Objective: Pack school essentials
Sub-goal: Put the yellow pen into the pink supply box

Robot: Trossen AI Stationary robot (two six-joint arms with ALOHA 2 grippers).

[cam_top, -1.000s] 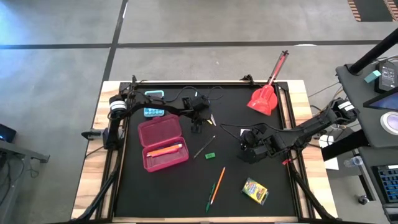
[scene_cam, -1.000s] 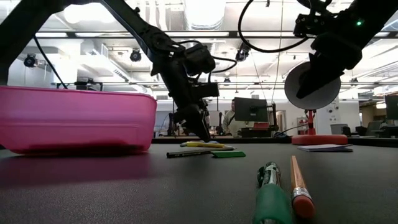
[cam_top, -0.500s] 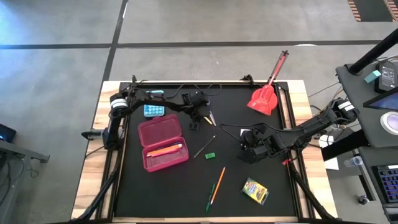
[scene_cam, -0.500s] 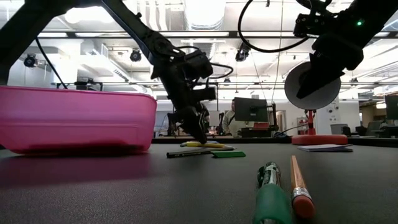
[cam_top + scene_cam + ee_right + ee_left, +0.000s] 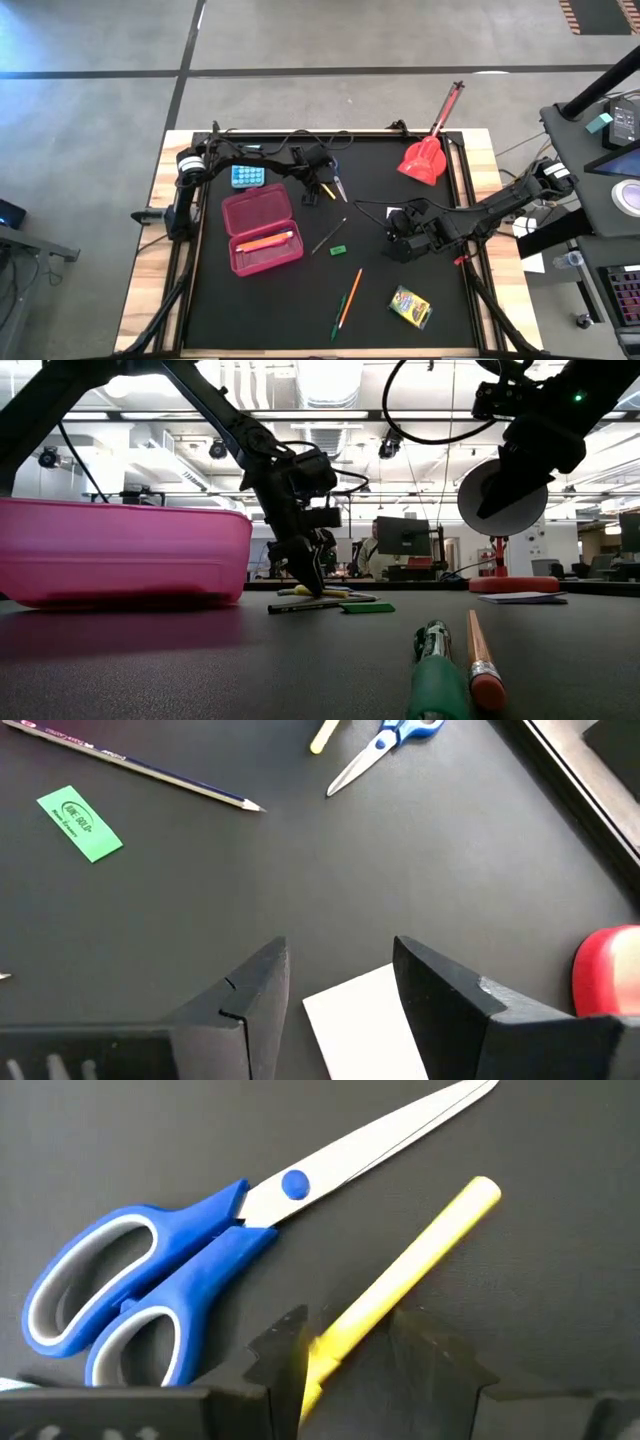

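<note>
My left gripper [image 5: 320, 192] stands open low over the far middle of the black mat. Its fingers straddle one end of a yellow stick [image 5: 420, 1250] that lies flat on the mat. Blue-handled scissors [image 5: 200, 1250] lie shut right beside the stick. An open pink case [image 5: 262, 232] holds orange pencils. Loose on the mat are a dark pencil [image 5: 329, 236], a green eraser [image 5: 338, 249], an orange pencil [image 5: 350, 298], a green pen [image 5: 337, 318] and a crayon box [image 5: 410, 307]. My right gripper [image 5: 338, 955] hangs open above the mat at the right. My left gripper comes slanting down from above, one finger [image 5: 285, 1345] on each side of the yellow stick's near end [image 5: 325, 1350]. The stick lies flat on the mat. Whether a finger touches it, I cannot tell.
A red long-handled scoop [image 5: 425, 155] lies at the far right corner. A blue calculator [image 5: 247, 177] sits behind the pink case. A white sheet [image 5: 355, 1020] lies on the mat under my right gripper. The near left of the mat is bare.
My left gripper has moved a little toward the table's far edge and sunk slightly onto the yellow stick. Its fingers stand a little wider apart than before. The scissors, earlier under the gripper in the high view, now show beside it.
</note>
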